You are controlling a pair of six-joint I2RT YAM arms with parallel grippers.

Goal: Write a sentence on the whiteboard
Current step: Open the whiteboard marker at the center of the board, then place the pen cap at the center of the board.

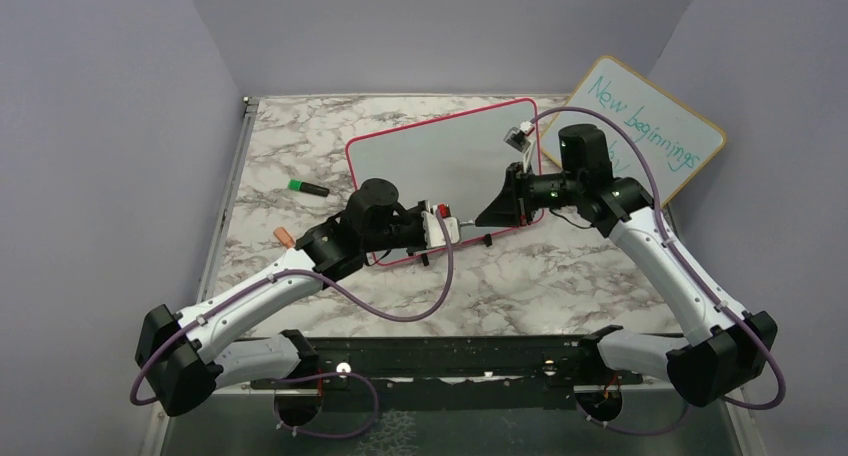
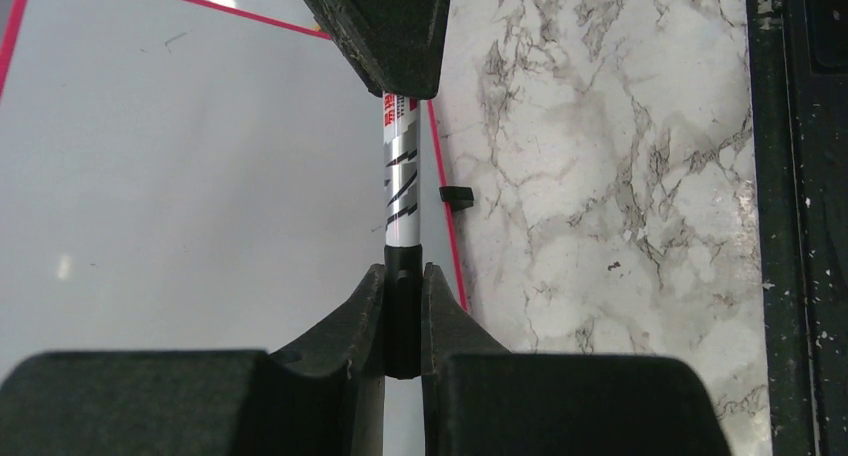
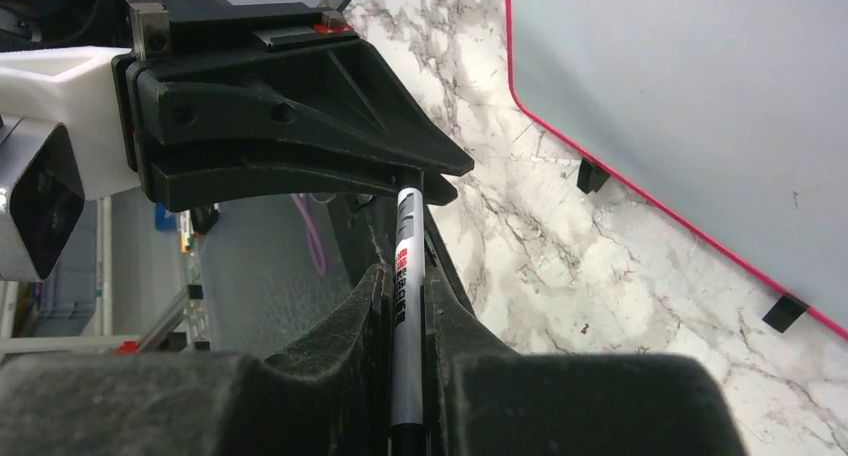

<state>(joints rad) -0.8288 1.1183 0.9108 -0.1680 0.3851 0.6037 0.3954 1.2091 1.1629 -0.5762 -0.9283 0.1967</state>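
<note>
The whiteboard [image 1: 440, 146], pink-red framed, lies flat on the marble table, also seen in the left wrist view [image 2: 180, 176] and the right wrist view [image 3: 700, 96]. Its surface shows blank; the sentence is not in view. A silver-white marker [image 2: 402, 176] with red and black print spans between both grippers above the middle of the board's near edge. My left gripper [image 2: 403, 276] is shut on its black end. My right gripper [image 3: 405, 276] is shut on its barrel [image 3: 406, 236]. From above, the left gripper [image 1: 440, 228] and right gripper [image 1: 495, 213] face each other tip to tip.
A wooden-framed board [image 1: 640, 126] with teal writing leans at the back right. A green-capped marker [image 1: 308, 188] and a small orange piece [image 1: 285, 237] lie left of the whiteboard. Small black feet [image 3: 592, 176] stick out along the whiteboard's edge. Grey walls close three sides.
</note>
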